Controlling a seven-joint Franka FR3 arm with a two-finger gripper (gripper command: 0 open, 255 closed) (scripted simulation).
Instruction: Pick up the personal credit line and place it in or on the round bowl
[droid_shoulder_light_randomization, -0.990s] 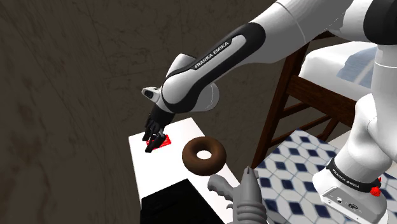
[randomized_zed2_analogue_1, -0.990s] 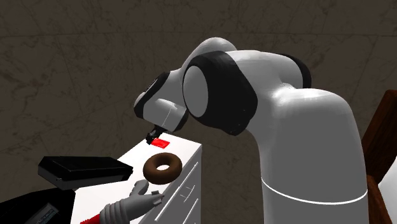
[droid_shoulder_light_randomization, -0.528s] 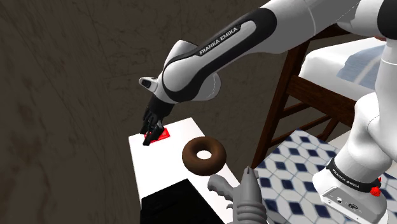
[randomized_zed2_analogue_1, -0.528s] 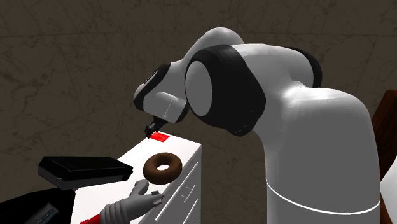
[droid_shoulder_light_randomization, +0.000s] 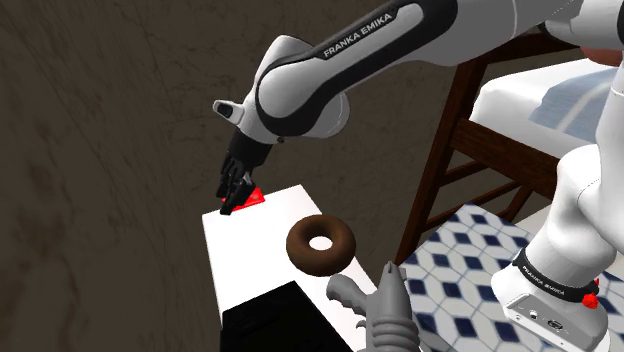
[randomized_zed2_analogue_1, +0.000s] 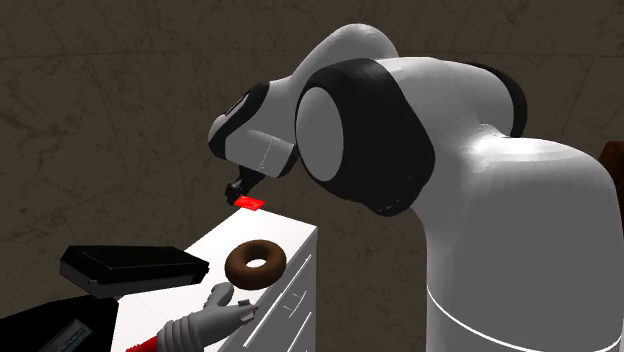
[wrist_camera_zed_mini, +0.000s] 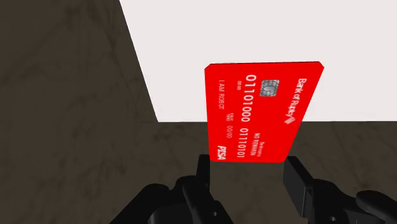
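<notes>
My end effector (droid_shoulder_light_randomization: 232, 195) has risen since a moment ago. The red credit card (wrist_camera_zed_mini: 261, 111), which then lay on the white surface (droid_shoulder_light_randomization: 250, 250), now hangs clear above its far corner, grasped near one short end. It is thin, flat and rectangular, with a chip and white print. The brown ring-shaped bowl (droid_shoulder_light_randomization: 320, 243) sits smooth and rounded nearby.

White cabinet top (droid_shoulder_light_randomization: 250, 250) carries a brown ring (droid_shoulder_light_randomization: 320, 262) (doughnut-shaped).
</notes>
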